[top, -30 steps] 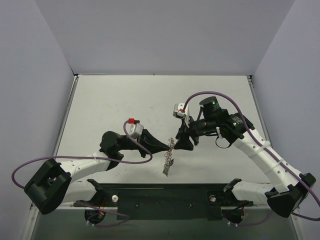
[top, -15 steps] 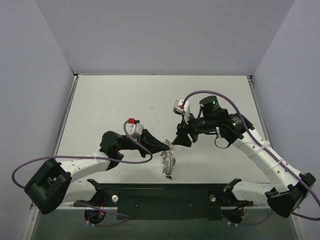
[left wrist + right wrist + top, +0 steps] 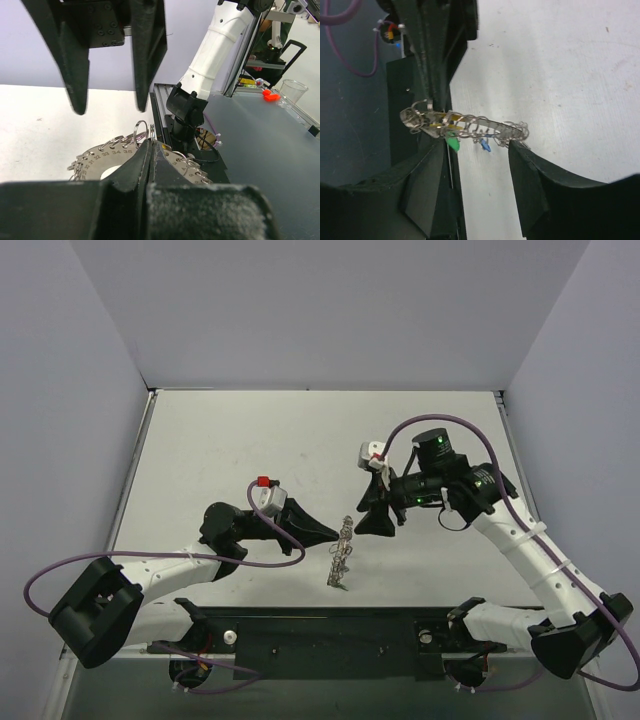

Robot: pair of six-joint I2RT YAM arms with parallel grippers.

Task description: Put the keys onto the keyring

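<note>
Top, left-wrist and right-wrist views of the two arms meeting over the near half of the table [image 3: 250,440].

Left: the left gripper [image 3: 333,535] reaches in from the left. Its jaws are pressed together on the rim of the keyring [image 3: 342,552]. The left-wrist view shows the grip closely: the two black fingers [image 3: 142,165] meet over a flat silvery loop edged with small wire rings and stamped with numerals.

Centre: the keyring is carried by the left jaws alone and lies between the two grippers, near the table's front edge. From above and from the right wrist it appears edge-on, as a thin band with scalloped loops. Whether its lower end touches the table cannot be told. Two keys hang from its underside, side by side: the green key [image 3: 452,144] nearer the clamped end and the blue key [image 3: 484,146] toward the middle.

Right: the right gripper [image 3: 360,524] stands just beside the keyring, its jaws apart and holding nothing. In the right-wrist view one finger sits under each half of the ring, and neither visibly touches it.
</note>
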